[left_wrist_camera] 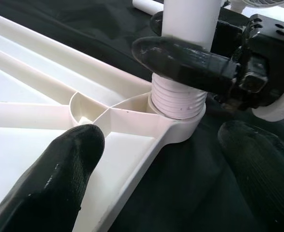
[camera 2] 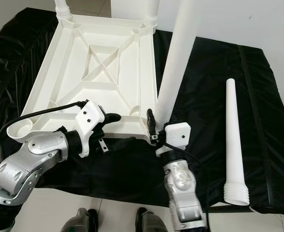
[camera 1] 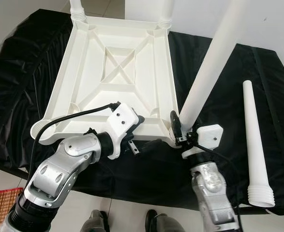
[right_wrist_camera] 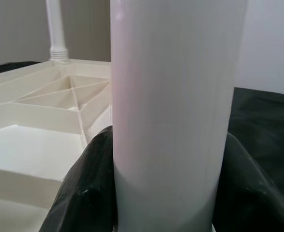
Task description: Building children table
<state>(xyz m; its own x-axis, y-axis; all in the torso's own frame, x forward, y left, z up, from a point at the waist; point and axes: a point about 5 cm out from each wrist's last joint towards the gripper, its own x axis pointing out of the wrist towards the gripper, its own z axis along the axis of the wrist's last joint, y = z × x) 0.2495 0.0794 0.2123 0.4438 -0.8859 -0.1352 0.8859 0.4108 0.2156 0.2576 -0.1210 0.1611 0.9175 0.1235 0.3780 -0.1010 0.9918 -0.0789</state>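
Nearest, the right gripper (camera 1: 179, 129) is clamped on a white leg (camera 1: 210, 63) whose threaded end sits in the near corner socket (left_wrist_camera: 178, 126) of the upside-down white tabletop (camera 1: 117, 72), left gripper (camera 1: 134, 137) spread open beside its rim, a spare leg (camera 1: 256, 140) lying on the black cloth (camera 1: 277, 87), two more legs (camera 1: 77, 9) standing in the far corners.
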